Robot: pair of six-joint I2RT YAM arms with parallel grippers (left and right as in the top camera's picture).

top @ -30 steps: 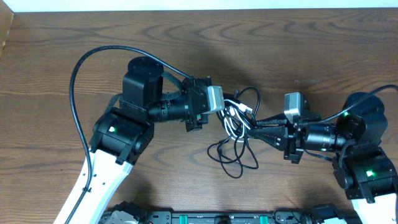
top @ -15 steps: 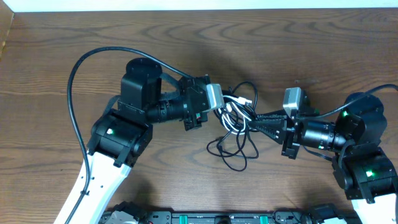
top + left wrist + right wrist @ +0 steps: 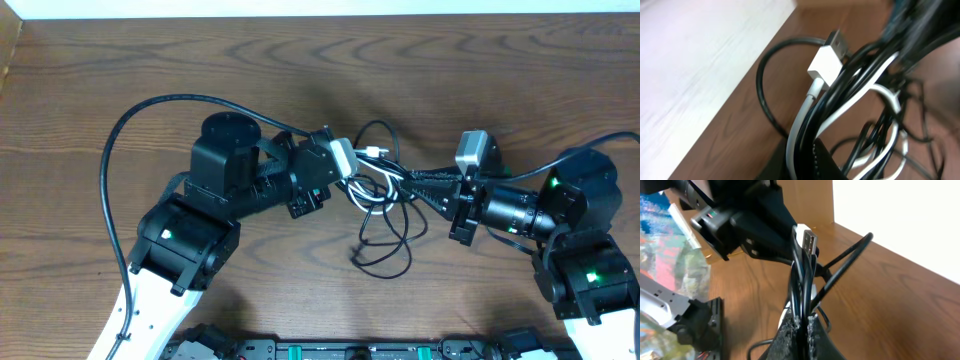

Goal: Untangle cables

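Black for the most part, with one white strand among them, the thin flexible cables (image 3: 383, 190) hang as a single tangle strung between the two claws over the brown wooden table (image 3: 480, 60). Compared with a second ago, both claws sit a little farther up the table. The slack loops below them now hang narrower and longer, and the upper loop has swung over toward the left claw (image 3: 362, 183). That claw is clamped on the bundle: in its wrist view the strands run up out of its dark finger (image 3: 807, 162), and a white rectangular USB plug (image 3: 826, 64) juts just beyond the tip. The right claw (image 3: 408, 186) is likewise closed tight, pinching several strands between its two textured fingers (image 3: 790, 335), with the same plug standing directly above its tips. The claws face each other, near but apart, with the knot between them and the loose loops hanging in the air above the table. By count there are two arms, two claws, one white cable and one visible plug. The black cables number at least three, though the overlap hides the exact figure.
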